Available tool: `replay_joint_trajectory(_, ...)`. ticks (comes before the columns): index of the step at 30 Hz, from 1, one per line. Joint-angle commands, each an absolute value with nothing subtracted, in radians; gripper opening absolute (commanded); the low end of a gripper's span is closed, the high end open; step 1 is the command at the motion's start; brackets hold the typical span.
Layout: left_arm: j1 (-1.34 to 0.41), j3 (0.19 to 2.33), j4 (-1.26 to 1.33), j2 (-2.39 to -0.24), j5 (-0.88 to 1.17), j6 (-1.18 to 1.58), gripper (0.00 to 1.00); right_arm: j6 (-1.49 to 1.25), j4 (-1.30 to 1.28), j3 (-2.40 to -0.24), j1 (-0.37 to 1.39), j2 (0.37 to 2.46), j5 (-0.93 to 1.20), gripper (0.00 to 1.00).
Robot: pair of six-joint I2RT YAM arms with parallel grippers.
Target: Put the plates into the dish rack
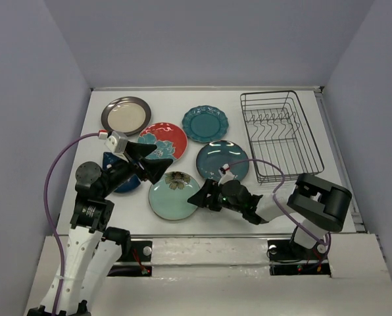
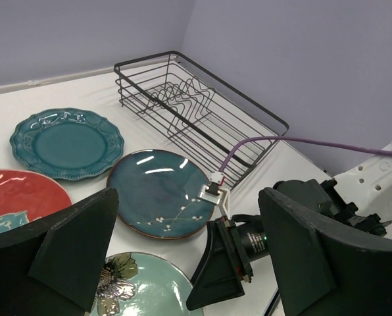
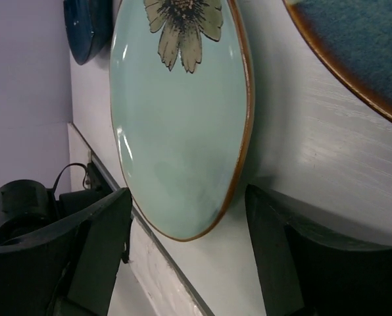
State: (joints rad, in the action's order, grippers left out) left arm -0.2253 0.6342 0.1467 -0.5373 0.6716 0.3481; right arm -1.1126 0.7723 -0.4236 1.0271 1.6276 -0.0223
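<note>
Your right jaws closing, rim of pale mint plate (image 3: pixel 176 131) between them, likely lining up edge pinch; left jaws gaping, empty; dish rack (image 1: pixel 268 93) beyond, unloaded.

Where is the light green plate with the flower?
In the top view, the pale mint flower plate lies at the near edge of the table, just below the red floral plate and down-left of the glossy dark teal plate.
</note>
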Motion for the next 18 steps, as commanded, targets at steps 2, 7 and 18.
replay_joint_trajectory(2,-0.222,0.652,0.169,-0.523,0.673,0.336,0.99,-1.149,0.893,-0.411,1.035,1.709,-0.032,0.69)
replay_joint_trajectory(7,-0.222,0.652,0.169,-0.523,0.672,0.336,0.99,-1.196,0.982,-0.403,1.035,1.802,-0.052,0.5)
replay_joint_trajectory(18,-0.221,0.652,0.17,-0.517,0.672,0.333,0.99,-1.197,0.89,-0.446,1.035,1.827,-0.124,0.14)
